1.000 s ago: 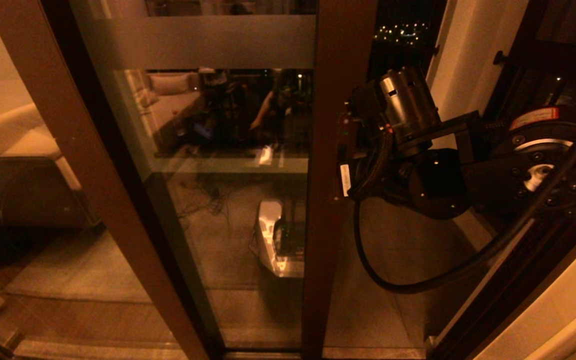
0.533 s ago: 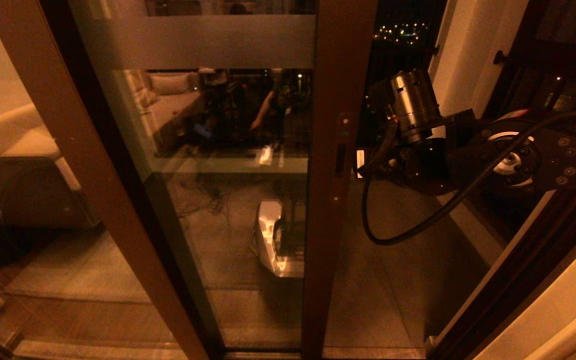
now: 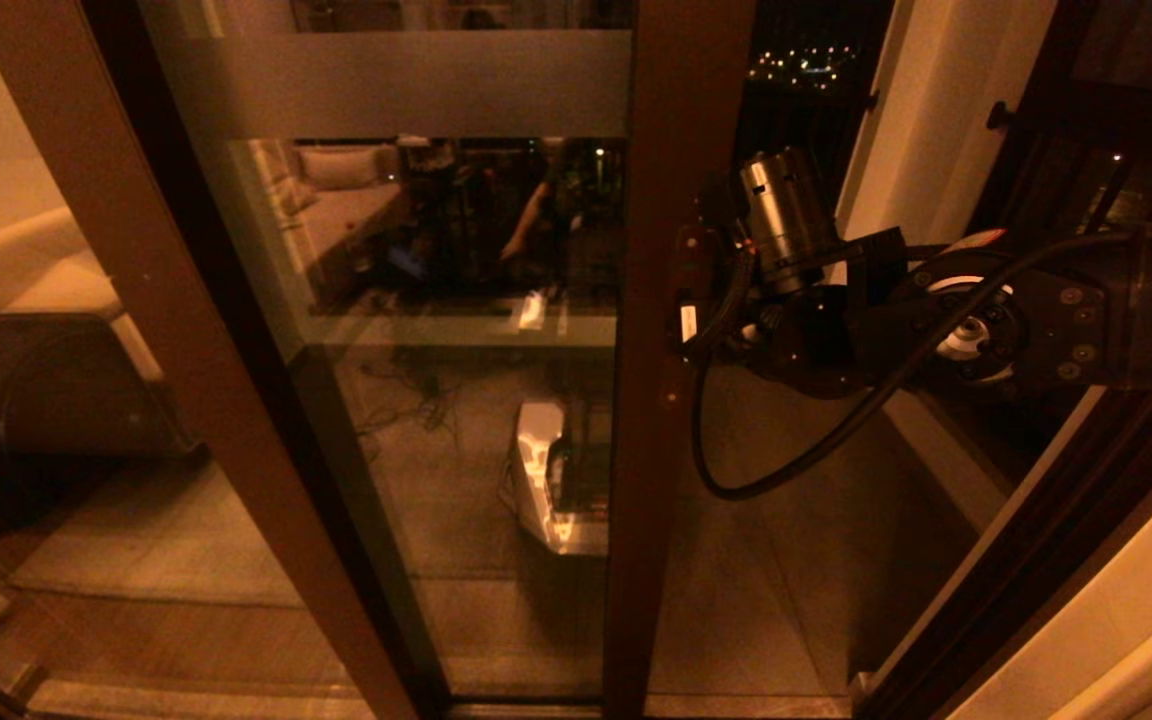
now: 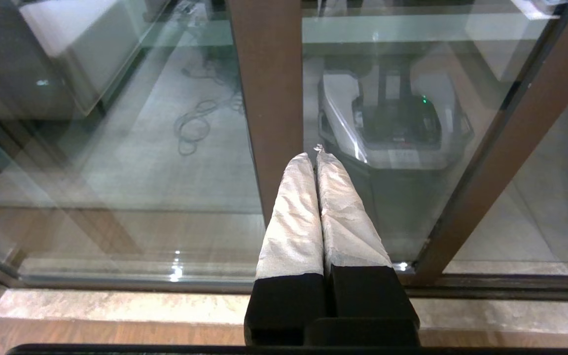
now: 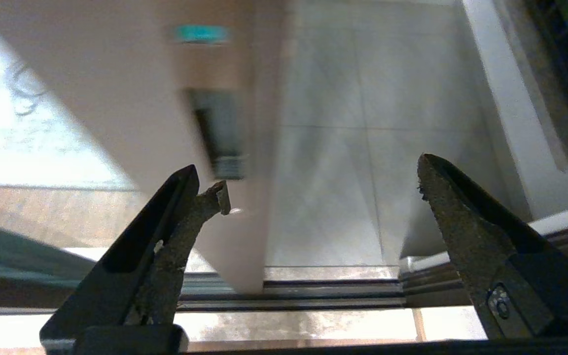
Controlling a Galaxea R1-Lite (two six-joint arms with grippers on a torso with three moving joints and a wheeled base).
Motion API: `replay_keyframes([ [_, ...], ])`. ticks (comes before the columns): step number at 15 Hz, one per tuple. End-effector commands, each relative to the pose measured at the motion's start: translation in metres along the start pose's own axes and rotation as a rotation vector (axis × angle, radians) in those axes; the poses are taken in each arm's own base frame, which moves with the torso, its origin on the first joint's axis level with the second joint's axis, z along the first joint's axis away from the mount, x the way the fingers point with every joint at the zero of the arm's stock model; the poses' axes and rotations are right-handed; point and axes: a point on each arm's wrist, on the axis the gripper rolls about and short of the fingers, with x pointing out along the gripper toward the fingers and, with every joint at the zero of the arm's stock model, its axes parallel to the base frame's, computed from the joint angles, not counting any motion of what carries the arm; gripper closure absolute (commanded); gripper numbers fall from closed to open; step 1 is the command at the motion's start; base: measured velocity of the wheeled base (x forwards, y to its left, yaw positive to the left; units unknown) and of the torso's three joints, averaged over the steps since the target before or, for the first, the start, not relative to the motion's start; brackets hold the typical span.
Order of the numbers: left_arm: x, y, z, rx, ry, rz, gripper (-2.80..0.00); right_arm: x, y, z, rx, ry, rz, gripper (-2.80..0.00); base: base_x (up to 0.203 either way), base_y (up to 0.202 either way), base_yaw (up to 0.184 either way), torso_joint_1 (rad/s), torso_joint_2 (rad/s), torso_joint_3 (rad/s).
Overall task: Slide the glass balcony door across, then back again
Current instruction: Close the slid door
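The tall glass balcony door (image 3: 456, 330), its reflective pane set in a dark brown frame with a broad frosted band across the top and a thinner strip at mid-height, fills the head view from about nine o'clock to the centre, with its right-hand brown upright (image 3: 671, 330) standing just past twelve. And here comes the right end effector (image 3: 688, 290) again! A second ago it was pressed up at the door's edge, half a second ago it had swung off toward three o'clock and left the dark latch plate (image 3: 681, 310) in plain sight, and now it is back in against that upright at latch height, covering it once more. The door itself has not budged in that time: the gap to the balcony floor (image 3: 786, 560) on its three o'clock side looks the same width.

The right wrist view shows the two dark, rough-faced fingers (image 5: 466, 231) spread wide apart, with nothing between them, and the pale door edge with its recessed latch slot (image 5: 217, 133) sliding in blurred at around eleven o'clock. So my read is that this is a fresh approach, lining up to catch the door's edge for the next slide rather than a push already under way.

The left end effector (image 4: 316, 160) is parked low, its pale wrapped fingers pressed together and empty, pointing at the glass near another brown upright (image 4: 264, 98).

Beyond the gap, at one o'clock, the black-barred railing (image 3: 1086, 150) and city lights sit in the dark.
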Motion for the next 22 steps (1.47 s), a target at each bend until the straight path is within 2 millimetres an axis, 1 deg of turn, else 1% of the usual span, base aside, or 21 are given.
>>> replay_keyframes([
  [1, 0.000, 0.000, 0.000, 0.000, 0.001, 0.000, 0.00, 0.003, 0.000, 0.000, 0.001, 0.001, -0.008, -2.80, 0.000, 0.000, 0.000, 0.000, 0.00, 0.000],
  [6, 0.000, 0.000, 0.000, 0.000, 0.000, -0.001, 0.00, 0.017, -0.010, -0.001, 0.002, 0.013, -0.049, -2.80, 0.000, 0.000, 0.000, 0.000, 0.00, 0.000],
  [10, 0.000, 0.000, 0.000, 0.000, 0.001, 0.000, 0.00, 0.018, -0.016, 0.001, 0.002, 0.011, -0.061, -2.80, 0.000, 0.000, 0.000, 0.000, 0.00, 0.000],
  [13, 0.000, 0.000, 0.000, 0.000, 0.001, 0.000, 0.00, 0.022, -0.024, 0.002, 0.007, 0.013, -0.083, -2.80, 0.000, 0.000, 0.000, 0.000, 0.00, 0.000],
  [18, 0.000, 0.000, 0.000, 0.000, 0.001, 0.000, 0.00, 0.020, -0.031, 0.002, 0.005, 0.017, -0.095, -2.80, 0.000, 0.000, 0.000, 0.000, 0.00, 0.000],
  [22, 0.000, 0.000, 0.000, 0.000, 0.001, 0.000, 0.00, 0.013, -0.036, 0.005, 0.012, 0.008, -0.095, -2.80, 0.000, 0.000, 0.000, 0.000, 0.00, 0.000],
])
